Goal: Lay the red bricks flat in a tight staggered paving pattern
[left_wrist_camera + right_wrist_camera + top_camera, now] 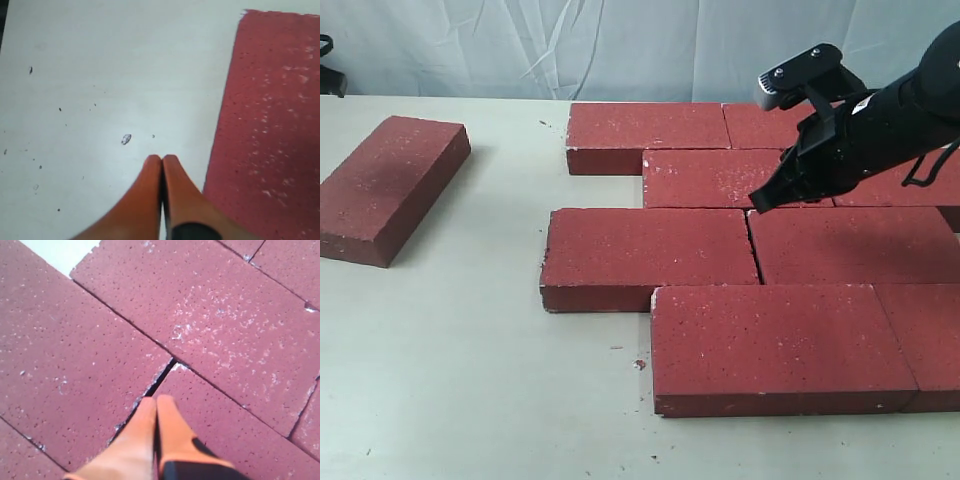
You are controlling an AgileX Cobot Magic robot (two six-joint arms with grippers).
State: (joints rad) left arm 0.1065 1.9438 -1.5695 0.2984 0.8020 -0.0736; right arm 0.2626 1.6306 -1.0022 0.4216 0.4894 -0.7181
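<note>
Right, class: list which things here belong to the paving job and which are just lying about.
Job: laid bricks; loose brick; right pincer, shut; left pincer, shut.
Lying about: chip on the table; backdrop cloth.

pale table (470, 400) carries staggered red bricks (650, 258), one brick (390, 185) apart.

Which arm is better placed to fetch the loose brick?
Probably the left: the loose brick lies on its side; the right gripper is far off, shut, above the paved bricks.
</note>
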